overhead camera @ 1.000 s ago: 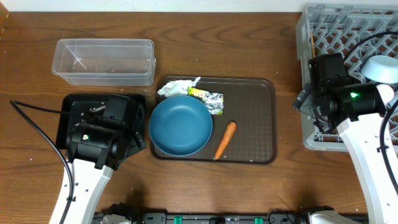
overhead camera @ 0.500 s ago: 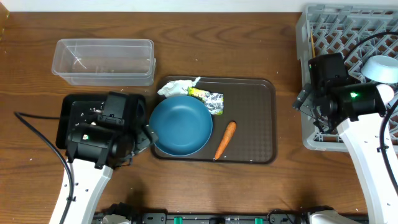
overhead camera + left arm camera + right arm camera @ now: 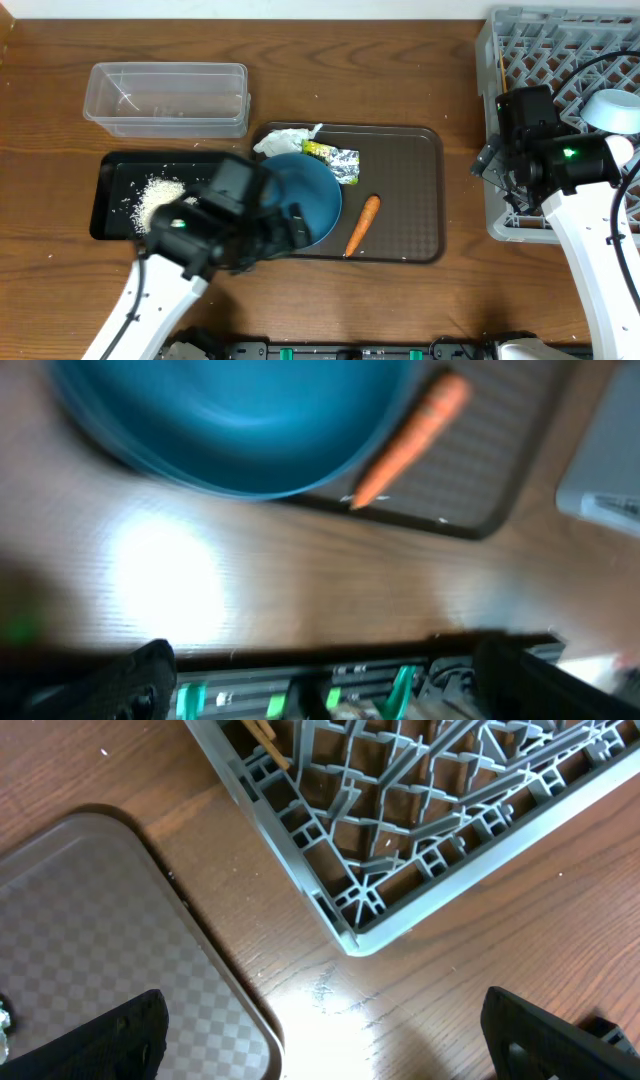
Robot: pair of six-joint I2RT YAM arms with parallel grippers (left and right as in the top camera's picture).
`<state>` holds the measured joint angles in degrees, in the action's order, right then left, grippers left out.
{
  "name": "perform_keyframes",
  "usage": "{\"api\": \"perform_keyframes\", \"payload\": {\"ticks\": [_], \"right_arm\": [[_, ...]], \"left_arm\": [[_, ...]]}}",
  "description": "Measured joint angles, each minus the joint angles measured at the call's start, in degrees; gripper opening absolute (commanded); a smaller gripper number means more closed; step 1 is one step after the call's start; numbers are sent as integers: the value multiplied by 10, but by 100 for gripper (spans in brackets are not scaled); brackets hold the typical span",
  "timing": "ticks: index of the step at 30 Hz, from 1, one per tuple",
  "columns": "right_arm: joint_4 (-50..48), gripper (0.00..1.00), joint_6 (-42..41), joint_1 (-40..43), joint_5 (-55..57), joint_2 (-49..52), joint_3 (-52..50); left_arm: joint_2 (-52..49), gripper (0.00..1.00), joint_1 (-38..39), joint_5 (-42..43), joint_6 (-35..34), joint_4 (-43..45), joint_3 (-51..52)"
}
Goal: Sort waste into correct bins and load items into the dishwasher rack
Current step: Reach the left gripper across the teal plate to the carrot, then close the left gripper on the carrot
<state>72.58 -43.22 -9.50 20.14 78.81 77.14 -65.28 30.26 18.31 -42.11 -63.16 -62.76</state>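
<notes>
The left pincer seems spread and empty, though the view is blurred, at the near rim of the large dark-blue bowl on the brown rectangular tray. The right pincer is spread, holding nothing, beside the grey plastic lattice rack.

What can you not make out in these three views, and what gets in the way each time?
- Overhead: the left arm covers the near-left part of the dark-blue bowl and the right end of the black tray.
- Overhead: the right edge cuts off the light-blue bowl.
- Left wrist: blur smears the carrot.
- Right wrist: the chopsticks run off the top edge.
</notes>
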Motion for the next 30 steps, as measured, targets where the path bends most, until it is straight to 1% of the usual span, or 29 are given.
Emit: {"api": "perform_keyframes", "payload": {"ticks": [3, 6, 10, 15, 20, 24, 30], "right_arm": [[0, 99, 0, 0, 0, 0, 0], [0, 99, 0, 0, 0, 0, 0], [0, 99, 0, 0, 0, 0, -1], [0, 99, 0, 0, 0, 0, -1], [0, 99, 0, 0, 0, 0, -1], [0, 99, 0, 0, 0, 0, -1], [0, 99, 0, 0, 0, 0, -1]], "left_arm": [[-33, 98, 72, -33, 4, 61, 0], [-79, 98, 135, -89, 6, 106, 0], [-143, 98, 181, -157, 18, 155, 0], [-223, 98, 197, -195, 71, 238, 0], [-283, 98, 198, -206, 110, 301, 0], [-309, 98, 198, -210, 149, 331, 0], [-312, 98, 198, -213, 195, 341, 0]]}}
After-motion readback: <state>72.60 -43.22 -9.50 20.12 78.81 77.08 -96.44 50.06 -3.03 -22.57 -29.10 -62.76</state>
